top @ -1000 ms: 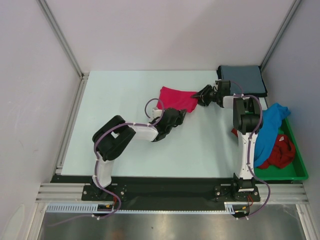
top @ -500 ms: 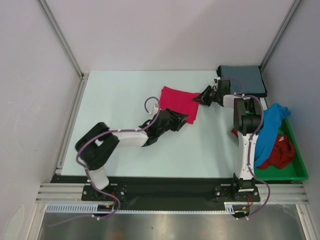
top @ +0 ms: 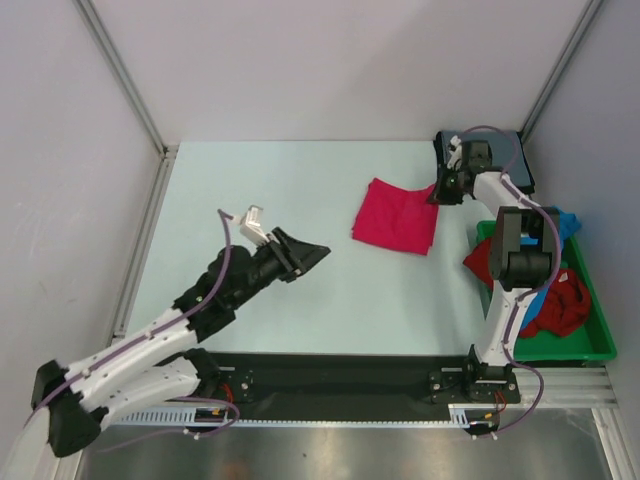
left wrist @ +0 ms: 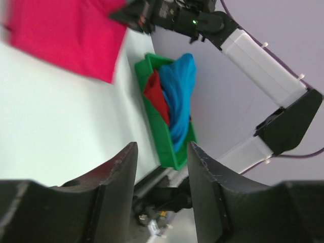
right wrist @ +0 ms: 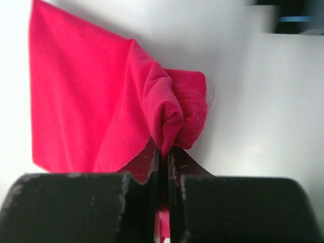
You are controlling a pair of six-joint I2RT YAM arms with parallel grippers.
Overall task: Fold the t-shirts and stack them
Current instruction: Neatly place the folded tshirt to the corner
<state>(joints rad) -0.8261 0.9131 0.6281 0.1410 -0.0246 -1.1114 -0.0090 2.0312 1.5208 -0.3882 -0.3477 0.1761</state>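
Observation:
The bright pink-red t-shirt (top: 396, 216) lies folded on the table right of centre. My right gripper (top: 440, 190) is shut on a bunched corner of it, and the right wrist view shows that corner (right wrist: 174, 109) squeezed between the closed fingers (right wrist: 163, 152). My left gripper (top: 315, 252) hangs open and empty over the table, well left of the shirt. In the left wrist view the pink-red shirt (left wrist: 66, 35) sits far beyond the open gripper (left wrist: 162, 148). A folded grey-blue shirt (top: 505, 150) lies at the back right corner, partly behind the right arm.
A green tray (top: 570, 352) stands along the right edge with the bright blue shirt (top: 565, 225) and the darker red shirt (top: 560, 305) heaped in it. The left wrist view also shows the tray (left wrist: 167, 147) and blue shirt (left wrist: 179, 96). Walls close in the back and sides.
The left gripper opened, let go of the pink-red shirt and drew back to the near left. The right gripper shut on the shirt's corner and dragged it to the right.

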